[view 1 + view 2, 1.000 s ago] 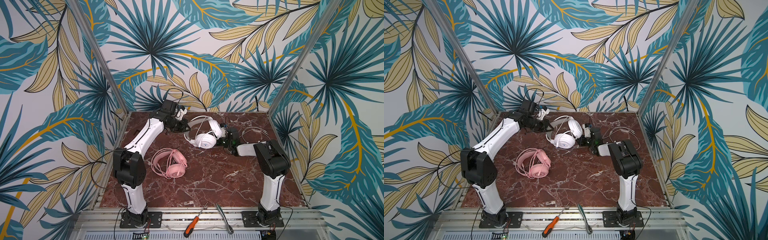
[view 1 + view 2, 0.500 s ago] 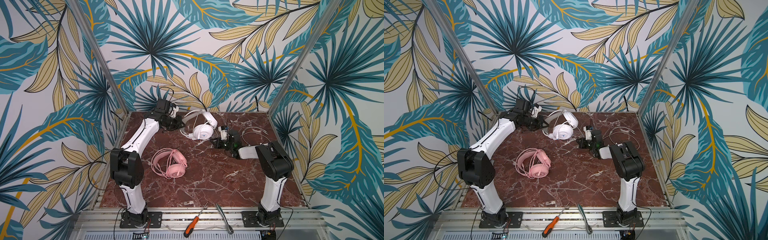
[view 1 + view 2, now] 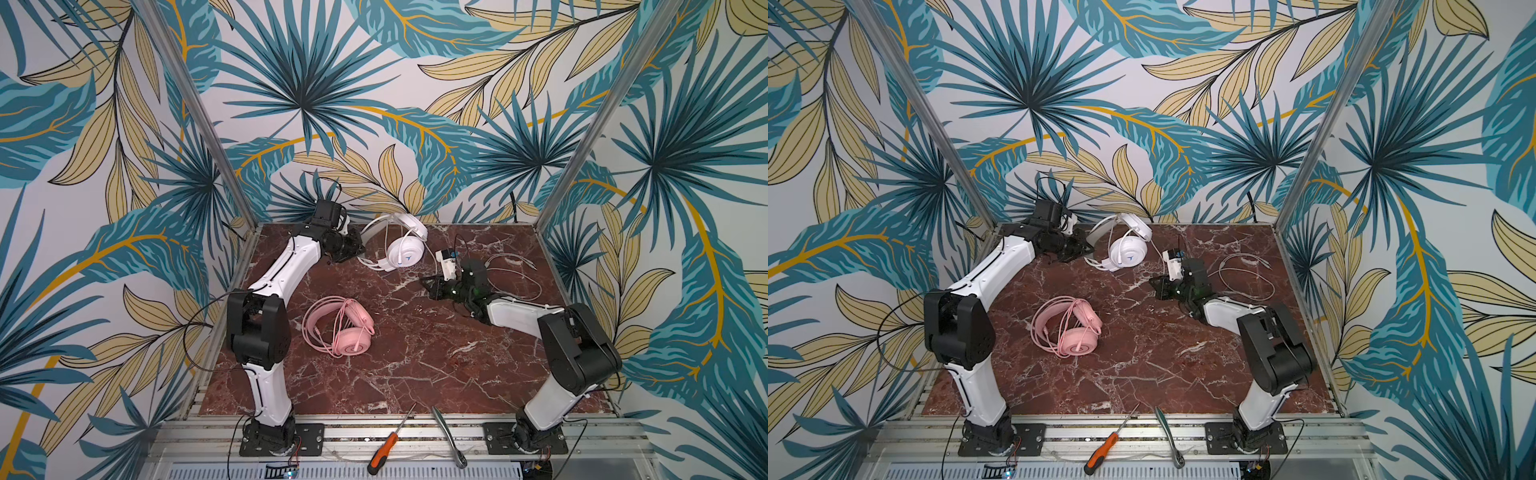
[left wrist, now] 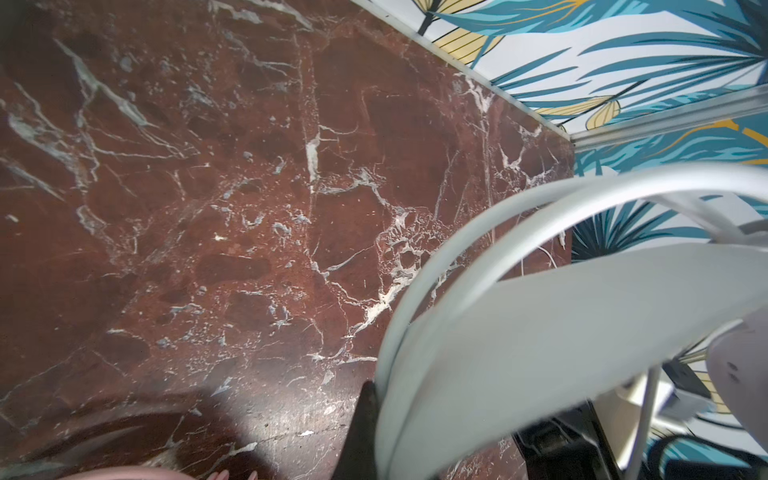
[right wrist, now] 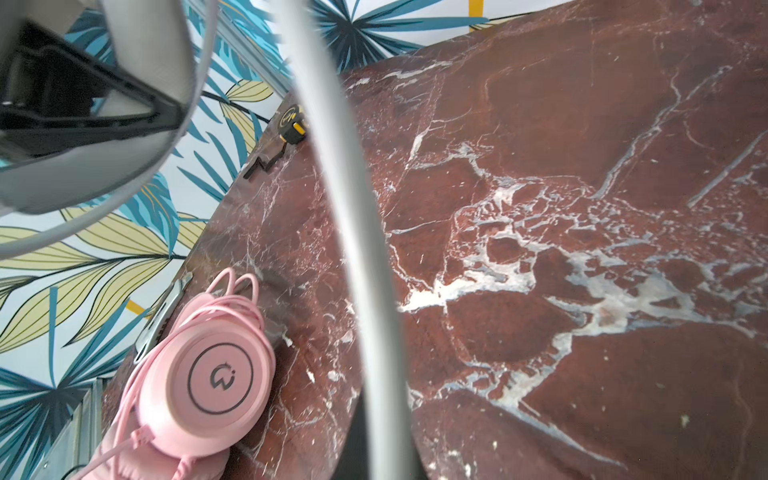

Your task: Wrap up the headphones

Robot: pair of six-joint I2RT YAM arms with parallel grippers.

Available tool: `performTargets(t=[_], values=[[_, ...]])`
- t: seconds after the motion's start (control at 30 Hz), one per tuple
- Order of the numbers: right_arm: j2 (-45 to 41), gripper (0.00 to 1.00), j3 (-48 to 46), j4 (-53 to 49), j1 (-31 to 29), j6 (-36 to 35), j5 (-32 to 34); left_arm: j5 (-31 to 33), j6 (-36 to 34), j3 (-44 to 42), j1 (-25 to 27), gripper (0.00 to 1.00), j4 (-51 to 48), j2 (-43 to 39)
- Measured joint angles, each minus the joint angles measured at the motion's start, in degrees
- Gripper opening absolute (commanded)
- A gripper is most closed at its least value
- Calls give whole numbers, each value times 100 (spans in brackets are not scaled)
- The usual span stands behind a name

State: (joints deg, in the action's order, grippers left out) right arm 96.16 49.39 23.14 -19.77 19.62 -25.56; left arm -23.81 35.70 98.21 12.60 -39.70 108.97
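The white headphones [image 3: 405, 249] [image 3: 1127, 251] hang at the back of the table, one cup facing forward. My left gripper [image 3: 359, 245] [image 3: 1088, 248] is shut on their arched headband [image 4: 540, 332], which fills the left wrist view beside one dark finger [image 4: 361, 436]. My right gripper [image 3: 428, 284] [image 3: 1156, 286] sits low to the right of the cup, shut on the thin white cable [image 5: 361, 249]. The rest of that cable lies in loose loops [image 3: 511, 274] behind the right gripper. The pink headphones [image 3: 345, 328] [image 3: 1073, 328] [image 5: 208, 374] lie on the marble left of centre, their cable coiled on them.
An orange-handled screwdriver [image 3: 384, 451] and a ratchet wrench [image 3: 449, 436] lie on the metal rail at the front. A yellow and black tape measure [image 5: 293, 124] sits at the table's edge by the wall. Patterned walls close in the back and both sides.
The white headphones have moved a little toward the back wall in my left gripper. My right gripper has drawn away from the cup and shut on the white cable.
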Motion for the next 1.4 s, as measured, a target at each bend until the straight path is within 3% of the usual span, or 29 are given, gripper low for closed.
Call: performTargets(t=[0.2, 0.63, 0.97, 1.4], values=[[-584, 0, 33, -1019, -264, -656, 144, 81, 262, -2, -2, 0, -2, 68], [-671, 0, 632, -3045, -984, -2151, 592, 179, 483, -2, 11, 0, -258, 122], [-706, 0, 896, -3775, -1425, -3047, 1060, 422, 525, -111, 20, 0, -474, 153], [-693, 0, 1609, -4861, -1611, -4061, 844, 715, 557, -170, 55, 0, -785, 157]])
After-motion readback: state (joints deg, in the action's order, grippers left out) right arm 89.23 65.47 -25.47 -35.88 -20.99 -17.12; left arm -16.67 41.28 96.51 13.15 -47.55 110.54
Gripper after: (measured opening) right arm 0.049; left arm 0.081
